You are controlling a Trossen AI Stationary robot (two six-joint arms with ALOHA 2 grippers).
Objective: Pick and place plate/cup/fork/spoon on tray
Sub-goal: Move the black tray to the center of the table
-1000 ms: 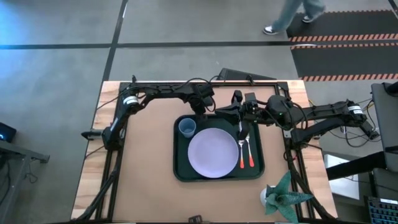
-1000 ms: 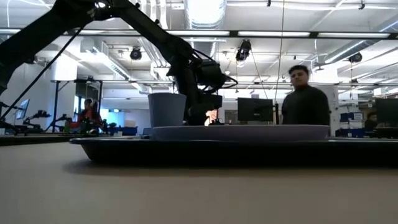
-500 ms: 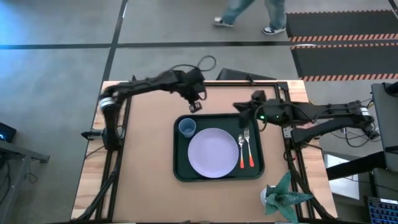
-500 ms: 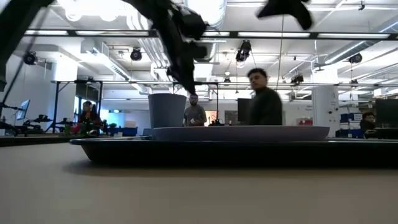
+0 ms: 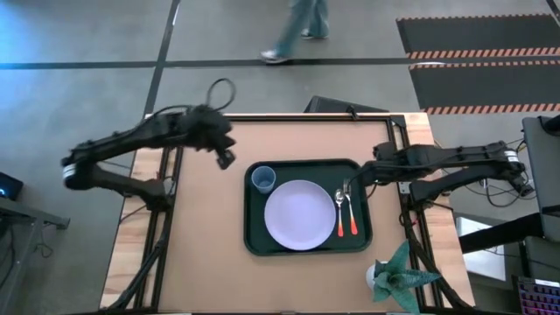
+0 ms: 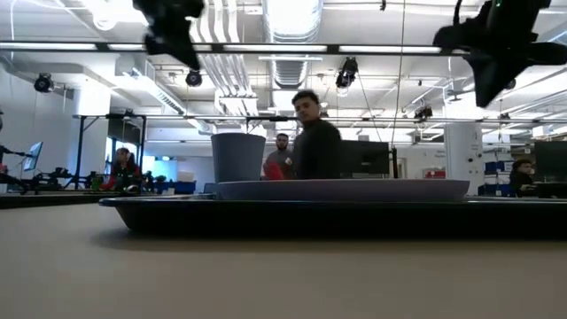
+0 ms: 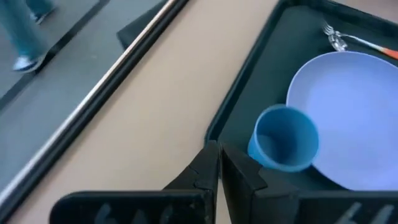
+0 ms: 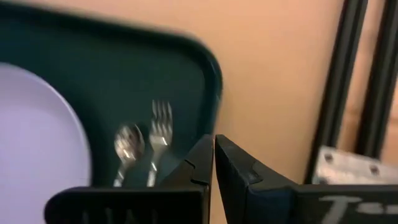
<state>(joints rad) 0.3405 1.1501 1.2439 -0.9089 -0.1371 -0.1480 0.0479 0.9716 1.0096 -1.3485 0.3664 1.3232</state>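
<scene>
While the tray [image 5: 308, 246] carries plate [image 5: 300, 214], cup [image 5: 263, 179], spoon [image 5: 340, 214] and fork [image 5: 351, 213] from above, the left gripper [image 5: 225, 158] and right gripper [image 5: 353, 182] sit apart from them. Wrist views show both pairs of fingers [image 7: 205, 174] pressed together, holding nothing.

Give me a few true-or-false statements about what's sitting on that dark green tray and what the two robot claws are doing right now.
1. The small light-blue plastic cup stands on the dark green rectangular tray. True.
2. The large round lavender plate lies on the bare table beside the tray. False: it lies on the tray.
3. The orange-handled fork and orange-handled spoon lie side by side, on the plate's right in the high view. True.
4. The left claw grips the cup. False: it is shut on nothing, off the tray's left corner.
5. The right claw holds the fork. False: it is shut and empty.
</scene>
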